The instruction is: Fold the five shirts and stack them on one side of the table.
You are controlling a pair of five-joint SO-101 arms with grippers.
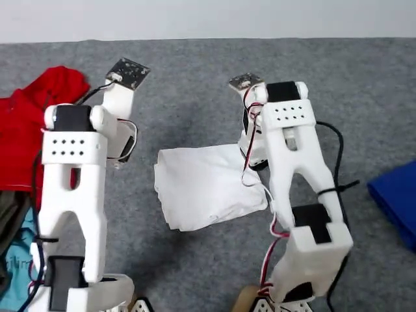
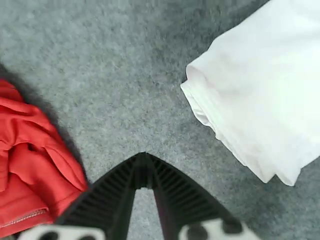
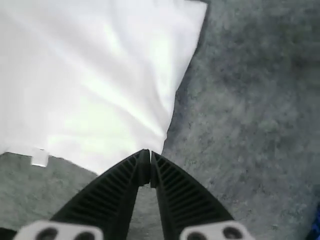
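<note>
A folded white shirt lies in the middle of the grey table, between the two arms. My left gripper is shut with nothing in it, above bare carpet between the white shirt's folded edge and a crumpled red shirt. My right gripper is shut, its tips right at the white shirt's edge; no cloth shows between its jaws. The red shirt is heaped at the table's left edge. A blue shirt lies folded at the right edge.
Teal and grey garments are piled at the near left, below the red one. The left arm and right arm stand over the table's near half. Grey carpet lies bare along the far side.
</note>
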